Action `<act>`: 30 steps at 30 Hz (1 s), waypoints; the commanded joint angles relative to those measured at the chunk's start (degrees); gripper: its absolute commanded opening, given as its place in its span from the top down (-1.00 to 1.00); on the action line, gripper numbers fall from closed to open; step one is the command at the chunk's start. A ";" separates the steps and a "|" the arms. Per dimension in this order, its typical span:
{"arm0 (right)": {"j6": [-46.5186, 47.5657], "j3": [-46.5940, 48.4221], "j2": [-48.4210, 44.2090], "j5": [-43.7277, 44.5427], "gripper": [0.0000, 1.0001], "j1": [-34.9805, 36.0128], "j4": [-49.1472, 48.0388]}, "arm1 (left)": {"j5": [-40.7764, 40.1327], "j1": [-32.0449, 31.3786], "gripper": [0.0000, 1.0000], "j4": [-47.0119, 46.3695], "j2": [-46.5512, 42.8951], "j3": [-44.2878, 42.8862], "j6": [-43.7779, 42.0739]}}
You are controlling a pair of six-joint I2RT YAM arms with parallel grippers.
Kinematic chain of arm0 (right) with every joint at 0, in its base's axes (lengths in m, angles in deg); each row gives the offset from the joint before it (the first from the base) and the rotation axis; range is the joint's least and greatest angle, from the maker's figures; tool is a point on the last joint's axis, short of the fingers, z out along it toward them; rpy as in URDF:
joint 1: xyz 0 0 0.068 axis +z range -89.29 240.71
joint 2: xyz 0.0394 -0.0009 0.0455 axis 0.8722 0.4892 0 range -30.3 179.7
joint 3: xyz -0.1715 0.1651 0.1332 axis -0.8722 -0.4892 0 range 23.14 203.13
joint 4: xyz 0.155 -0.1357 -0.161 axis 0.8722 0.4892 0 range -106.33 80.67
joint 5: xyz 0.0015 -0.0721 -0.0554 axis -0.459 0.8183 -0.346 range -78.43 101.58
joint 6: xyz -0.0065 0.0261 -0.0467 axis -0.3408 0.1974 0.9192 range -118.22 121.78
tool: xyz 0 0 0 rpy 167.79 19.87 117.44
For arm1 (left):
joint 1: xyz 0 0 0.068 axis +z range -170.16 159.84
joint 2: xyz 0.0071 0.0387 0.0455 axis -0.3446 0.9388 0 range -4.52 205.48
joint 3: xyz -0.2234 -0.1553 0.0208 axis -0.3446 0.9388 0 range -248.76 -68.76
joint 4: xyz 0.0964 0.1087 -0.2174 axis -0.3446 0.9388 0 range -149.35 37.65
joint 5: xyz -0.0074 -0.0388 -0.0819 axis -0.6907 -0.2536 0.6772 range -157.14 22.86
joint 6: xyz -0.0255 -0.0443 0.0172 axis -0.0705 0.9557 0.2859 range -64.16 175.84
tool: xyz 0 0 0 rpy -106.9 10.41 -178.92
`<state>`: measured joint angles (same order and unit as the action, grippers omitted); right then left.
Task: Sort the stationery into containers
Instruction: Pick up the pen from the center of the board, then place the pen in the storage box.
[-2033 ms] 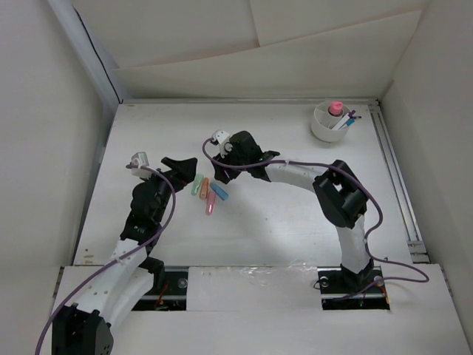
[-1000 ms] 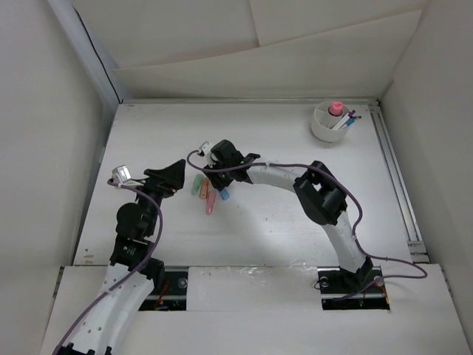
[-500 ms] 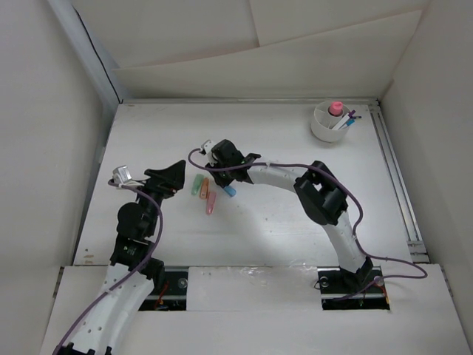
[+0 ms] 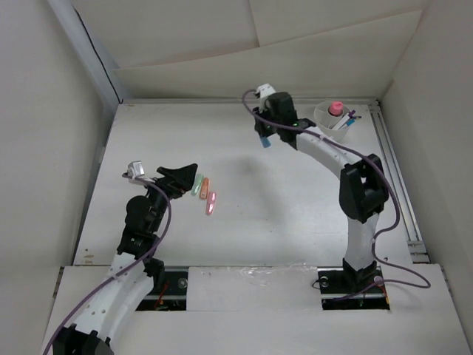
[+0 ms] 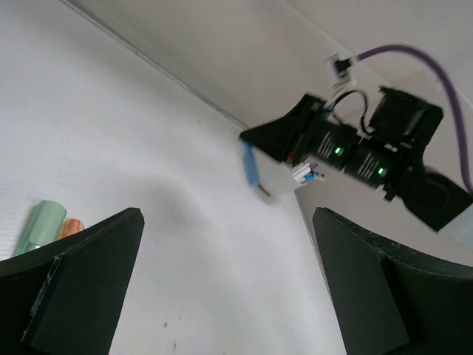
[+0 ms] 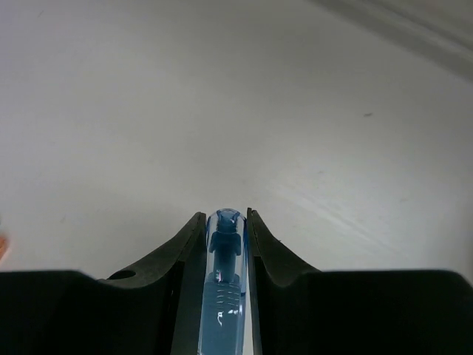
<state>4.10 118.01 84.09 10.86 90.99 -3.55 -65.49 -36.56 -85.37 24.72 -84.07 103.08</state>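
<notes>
Where the overhead view begins at left centre, the entries run as follows.

1. My left gripper [image 4: 183, 174]: jaws spread wide and holding nothing. In the left wrist view [image 5: 228, 218] both dark fingers [image 5: 81, 274] frame bare table [image 4: 295, 207].
2. Green highlighter [image 4: 197, 184]: lying on the table just right of my left gripper, and at the lower left of the left wrist view [image 5: 41, 225].
3. Orange highlighter [image 4: 205, 186]: lying side by side with the green one, against its right flank [image 5: 72, 228].
4. Pink highlighter [image 4: 211, 203]: lying a little lower and to the right of the orange one, apart from it.
5. Blue highlighter [image 4: 264, 140]: upper centre of the overhead frame, pinched narrowly in my right gripper [image 4: 264, 134]. In the right wrist view [image 6: 224, 296] the barrel sits straight between the two fingers [image 6: 224, 222]. In the left wrist view [image 5: 250, 163] it hangs below the jaws.
6. White cup [image 4: 323, 132]: upper right of the overhead frame, near my right gripper but not touching it.
7. Pink capped bottle [image 4: 336, 108]: standing upright inside the cup.
8. Pens [image 4: 346, 122]: leaning in the cup's right side. I cannot tell which compartment.
</notes>
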 commanded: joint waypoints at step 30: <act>2.07 20.71 18.15 18.28 1.00 -25.80 -29.83 | 5.47 -0.03 -1.00 -14.23 15.85 0.11 -0.22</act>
<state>4.70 134.97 102.34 26.51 65.53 -27.71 -60.07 -36.56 -95.51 40.85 -83.74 103.47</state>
